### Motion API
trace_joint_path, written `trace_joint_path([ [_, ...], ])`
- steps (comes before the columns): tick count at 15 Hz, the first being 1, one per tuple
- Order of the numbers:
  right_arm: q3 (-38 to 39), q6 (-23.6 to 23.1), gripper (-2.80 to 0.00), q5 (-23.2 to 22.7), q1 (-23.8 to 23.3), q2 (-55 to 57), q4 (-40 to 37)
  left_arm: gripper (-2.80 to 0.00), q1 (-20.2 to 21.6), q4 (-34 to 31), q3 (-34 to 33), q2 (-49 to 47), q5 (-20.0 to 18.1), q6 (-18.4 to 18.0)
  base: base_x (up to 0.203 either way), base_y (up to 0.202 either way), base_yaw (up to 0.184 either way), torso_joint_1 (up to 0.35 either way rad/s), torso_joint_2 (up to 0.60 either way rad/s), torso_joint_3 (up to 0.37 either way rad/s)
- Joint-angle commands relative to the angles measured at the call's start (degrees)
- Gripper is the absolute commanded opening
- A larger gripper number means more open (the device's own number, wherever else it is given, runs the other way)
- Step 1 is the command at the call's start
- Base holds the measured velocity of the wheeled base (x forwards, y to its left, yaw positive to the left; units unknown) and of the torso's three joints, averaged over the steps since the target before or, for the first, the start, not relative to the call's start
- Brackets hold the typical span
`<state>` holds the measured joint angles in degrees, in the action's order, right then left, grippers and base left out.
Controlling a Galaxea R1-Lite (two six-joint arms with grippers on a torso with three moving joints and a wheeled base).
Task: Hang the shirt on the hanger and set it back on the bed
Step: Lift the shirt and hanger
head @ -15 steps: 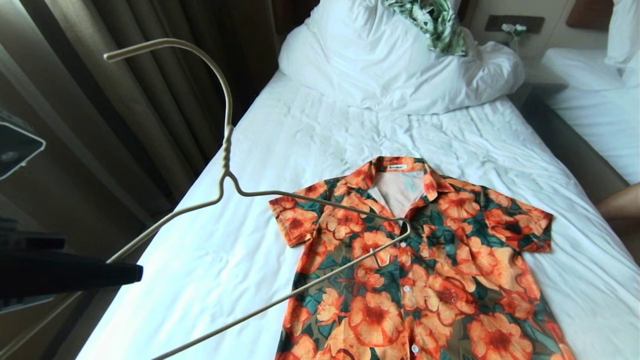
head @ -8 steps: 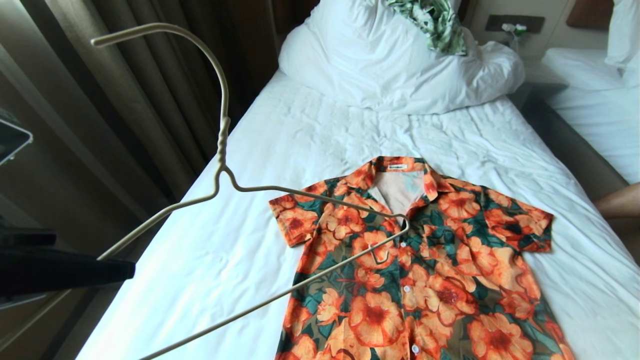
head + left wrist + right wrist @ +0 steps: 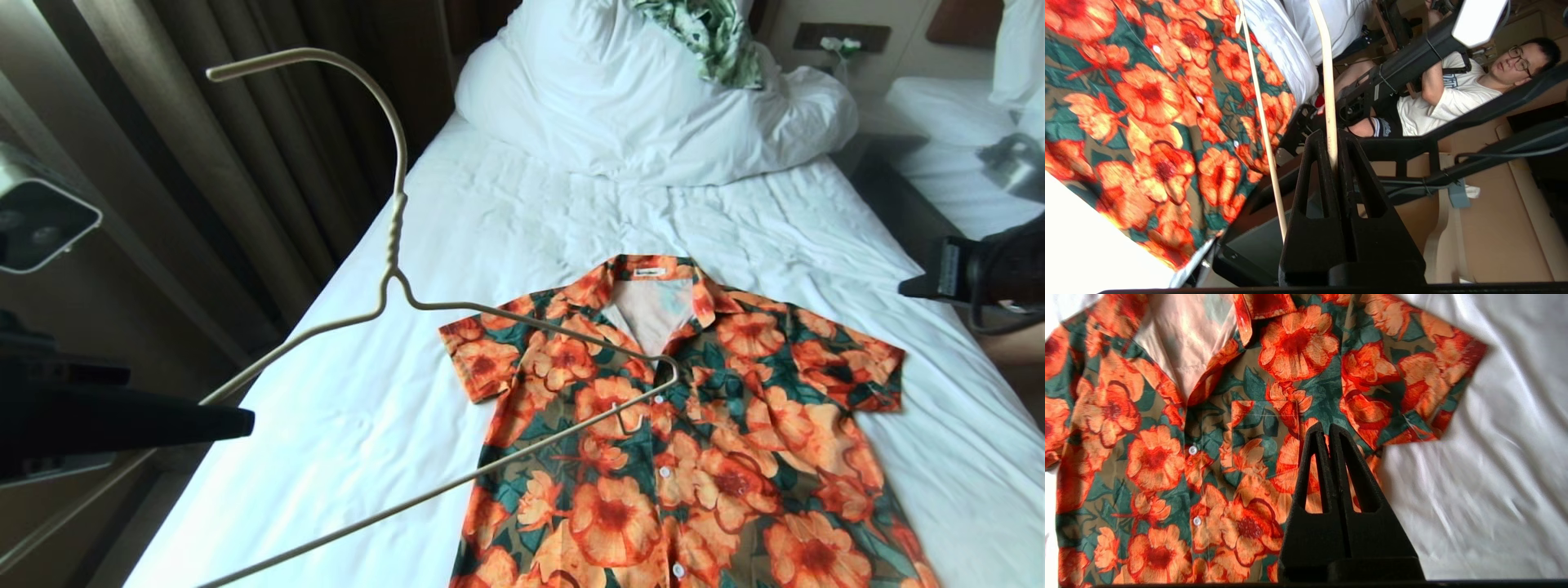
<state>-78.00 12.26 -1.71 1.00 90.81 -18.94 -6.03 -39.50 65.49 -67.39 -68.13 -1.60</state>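
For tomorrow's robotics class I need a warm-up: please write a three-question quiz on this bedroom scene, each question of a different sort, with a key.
1. True or false: the shirt is already hung on the hanger.
2. Multiple choice: what does the left pincer hold? A) a sleeve B) the hanger's wire C) nothing
3. Fill in: the right pincer is shut and hangs above the shirt's ____ pocket.

Key
1. False: the shirt lies flat and buttoned on the bed, with the hanger held in the air above it.
2. B
3. chest
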Motion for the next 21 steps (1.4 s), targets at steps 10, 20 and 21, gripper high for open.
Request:
trace_joint_path([
  [10, -35.0, -2.3, -2.80, 4.3, 6.5, 41.1, -1.4, -2.80, 0.0, 4.8, -0.6, -1.1, -0.3, 5.0, 0.000, 0.000, 0.000, 0.000, 0.00, 0.000],
  [20, -35.2, -5.0, 0.00, 5.6, 9.4, 47.4, 16.6, -2.80, 0.1, 4.9, -2.8, -0.3, 0.0, 4.8, 0.000, 0.000, 0.000, 0.000, 0.00, 0.000],
  [21, -35.2, -5.0, 0.00, 5.5, 9.5, 46.9, 16.7, -2.80, 0.0, 4.9, -2.8, -0.3, 0.0, 4.8, 0.000, 0.000, 0.000, 0.000, 0.00, 0.000],
])
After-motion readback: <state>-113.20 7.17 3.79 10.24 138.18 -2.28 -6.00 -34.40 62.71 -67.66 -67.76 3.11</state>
